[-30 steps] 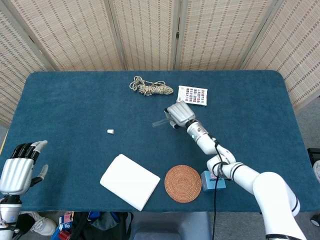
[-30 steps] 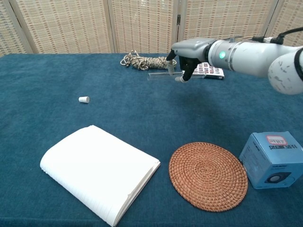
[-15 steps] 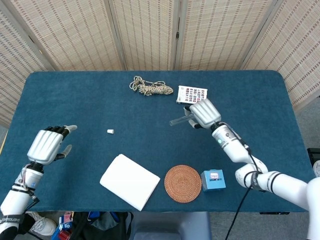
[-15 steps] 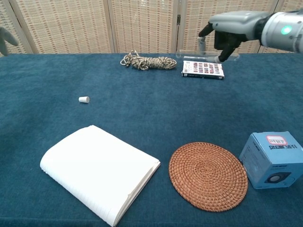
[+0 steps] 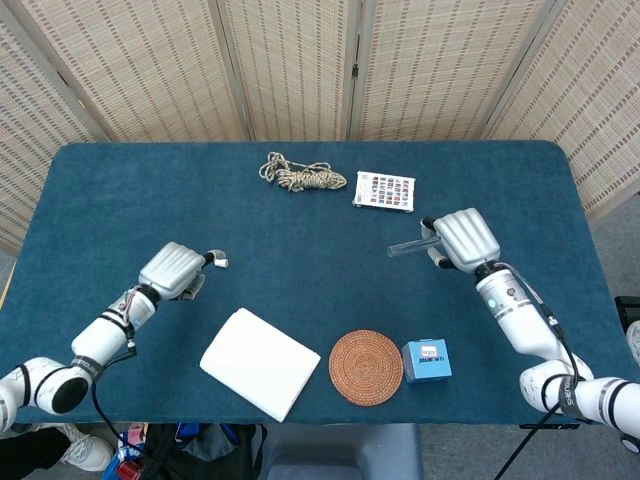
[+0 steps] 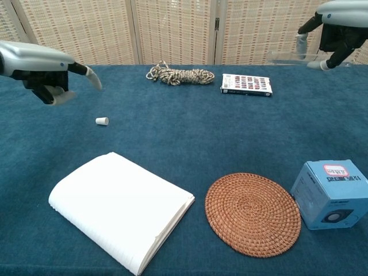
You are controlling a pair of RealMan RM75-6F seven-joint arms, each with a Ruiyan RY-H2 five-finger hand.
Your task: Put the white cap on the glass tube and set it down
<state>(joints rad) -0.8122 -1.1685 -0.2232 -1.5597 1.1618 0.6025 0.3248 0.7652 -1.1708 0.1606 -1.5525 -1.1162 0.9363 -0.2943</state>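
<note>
The small white cap (image 5: pixel 221 263) (image 6: pixel 102 121) lies on the blue table at the left. My left hand (image 5: pixel 174 271) (image 6: pixel 43 76) hovers just left of it, fingers apart and holding nothing. My right hand (image 5: pixel 464 238) (image 6: pixel 335 23) grips the clear glass tube (image 5: pixel 408 246) (image 6: pixel 286 56), which is lifted above the table's right side, roughly level and pointing left.
A white notebook (image 5: pixel 260 363) lies at the front left, with a round woven coaster (image 5: pixel 366 367) and a blue box (image 5: pixel 427 360) to its right. At the back lie a coiled rope (image 5: pixel 302 175) and a patterned card (image 5: pixel 384 191).
My right hand has carried the tube to the right and upward, away from the table's middle. My left hand has come in from the left edge to just beside the cap.
</note>
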